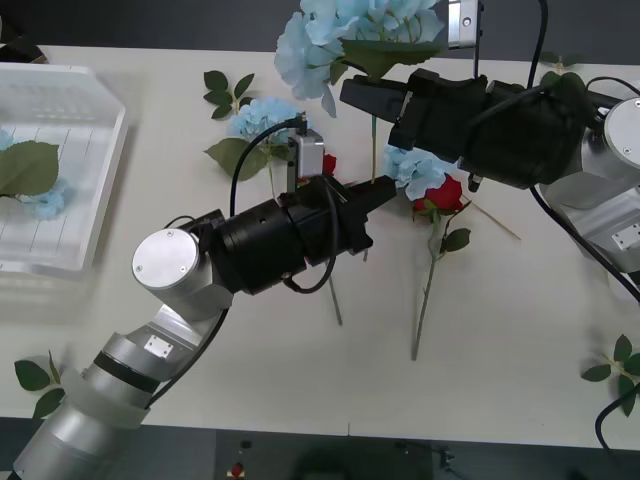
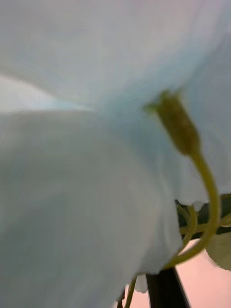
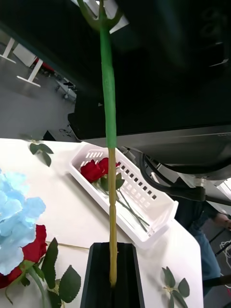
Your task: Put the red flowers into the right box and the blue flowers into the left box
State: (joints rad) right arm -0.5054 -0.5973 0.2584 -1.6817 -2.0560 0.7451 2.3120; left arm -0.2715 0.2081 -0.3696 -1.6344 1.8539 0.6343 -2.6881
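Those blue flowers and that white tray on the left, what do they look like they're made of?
The blue flowers look like thin fabric: soft, matte, slightly frayed petals, probably on plastic stems. The left box looks like moulded plastic, glossy and faintly translucent, with a ribbed floor. The right gripper is letting go of one blue cluster aloft; the left gripper is shut on a thin green stem, likely wire wrapped in tape.

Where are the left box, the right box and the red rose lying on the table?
left box [image 1: 95,190]: front view, its right rim.
right box [image 3: 159,219]: left wrist view, its near wall.
red rose [image 1: 445,192]: front view, its bloom.
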